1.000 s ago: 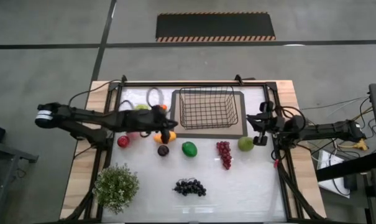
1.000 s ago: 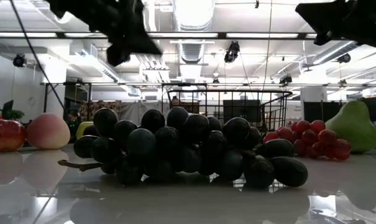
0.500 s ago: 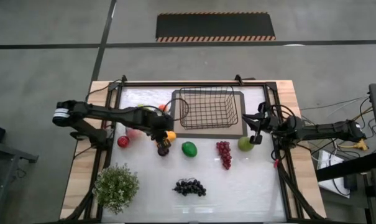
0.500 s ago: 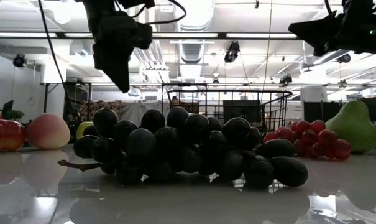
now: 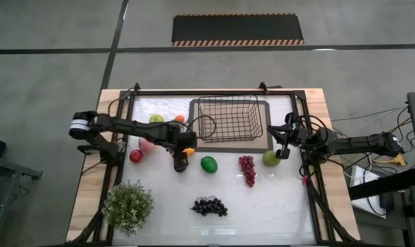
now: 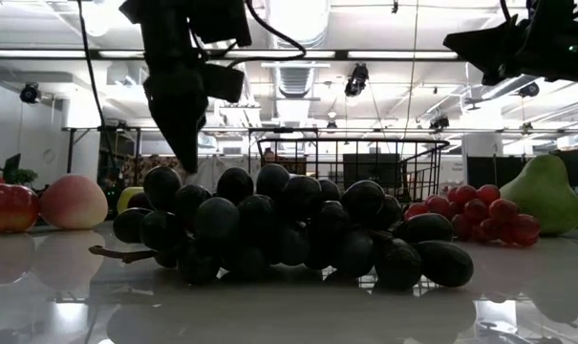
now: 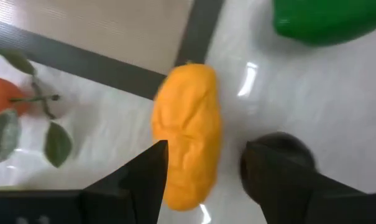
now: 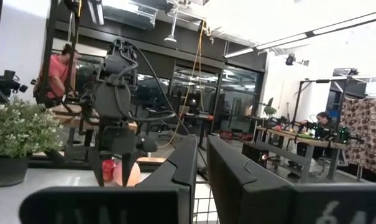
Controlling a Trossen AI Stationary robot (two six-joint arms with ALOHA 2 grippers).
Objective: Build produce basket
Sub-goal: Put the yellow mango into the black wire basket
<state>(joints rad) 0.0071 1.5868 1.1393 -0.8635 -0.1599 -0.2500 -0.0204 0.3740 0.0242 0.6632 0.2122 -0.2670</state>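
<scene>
On the table (image 5: 282, 199), beside the empty basket (image 5: 228, 118), swung the left hand (image 5: 180, 161) across and down, fingers apart above the orange mango (image 7: 188, 130). Ready to grab. Kept the right hand (image 5: 284, 152) closed by the pear (image 5: 271, 158).

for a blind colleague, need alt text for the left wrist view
The left gripper hangs open over a white tabletop, its two dark fingers above a yellow-orange toy mango. A dark round fruit sits beside the mango, with a green fruit and a leafy orange fruit at the edges.
</scene>
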